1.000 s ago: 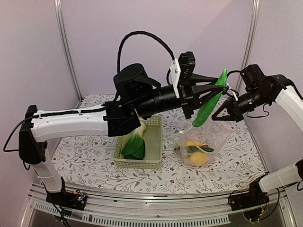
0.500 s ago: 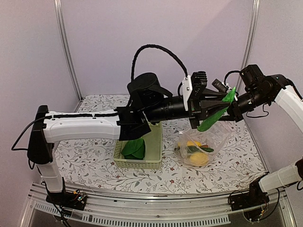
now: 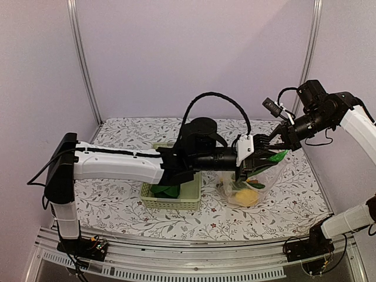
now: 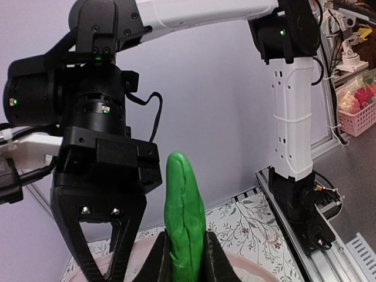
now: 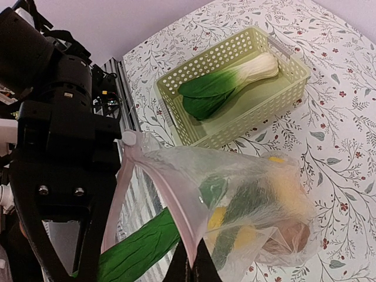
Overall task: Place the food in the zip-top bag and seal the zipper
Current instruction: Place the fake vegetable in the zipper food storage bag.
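Observation:
My left gripper [image 3: 260,161] [image 4: 185,249] is shut on the green cucumber [image 3: 277,156] [image 4: 184,214]. The cucumber [image 5: 138,249] points into the open mouth of the zip-top bag [image 3: 258,176] [image 5: 258,176]. Up at the right, my right gripper [image 3: 275,143] [image 5: 191,267] is shut on the bag's mouth edge, pinching the pinkish zipper [image 5: 166,197] and holding the mouth up. Yellow fruits [image 3: 247,197] [image 5: 285,188], something dark green and a brown piece [image 5: 288,235] lie inside the bag. The bok choy [image 5: 229,82] [image 3: 166,191] lies in the pale green basket [image 3: 176,202] [image 5: 294,64].
The basket stands just left of the bag on the flowered table cover [image 3: 106,188]. My left arm [image 3: 117,167] stretches low across the basket. Metal frame posts [image 3: 79,59] rise at the back corners, and a rail [image 3: 176,258] runs along the near edge.
The left arm has come down and moved right, lowering the cucumber from above the bag to its mouth. The right gripper has kept its hold on the bag's edge.

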Controlling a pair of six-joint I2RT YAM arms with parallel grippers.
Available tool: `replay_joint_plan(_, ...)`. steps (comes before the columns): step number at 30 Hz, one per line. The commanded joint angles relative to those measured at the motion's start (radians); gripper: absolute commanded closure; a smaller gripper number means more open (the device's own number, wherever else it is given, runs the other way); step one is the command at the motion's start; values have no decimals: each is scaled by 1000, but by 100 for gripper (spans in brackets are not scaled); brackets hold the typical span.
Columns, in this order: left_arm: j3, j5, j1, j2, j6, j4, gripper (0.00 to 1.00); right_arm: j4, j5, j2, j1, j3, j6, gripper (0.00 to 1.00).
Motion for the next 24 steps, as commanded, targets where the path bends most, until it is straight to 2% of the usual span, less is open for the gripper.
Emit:
replay_joint_plan(1, -13, -14, 17, 30, 41, -33, 87, 7, -24, 7, 5, 22, -1, 100)
replay_joint_plan(8, -31, 29, 40, 36, 21, 2, 84, 10, -18, 8, 4, 17, 0, 100)
replay_joint_plan(13, -58, 165, 77, 49, -60, 149, 81, 9, -12, 8, 4, 14, 2, 100)
replay_joint_plan(18, -21, 173, 99, 101, -70, 176, 77, 7, -2, 9, 6, 14, 5, 100)
replay_joint_plan(24, -77, 81, 100, 43, -39, 190, 45, 9, 2, 11, 4, 14, 5, 100)
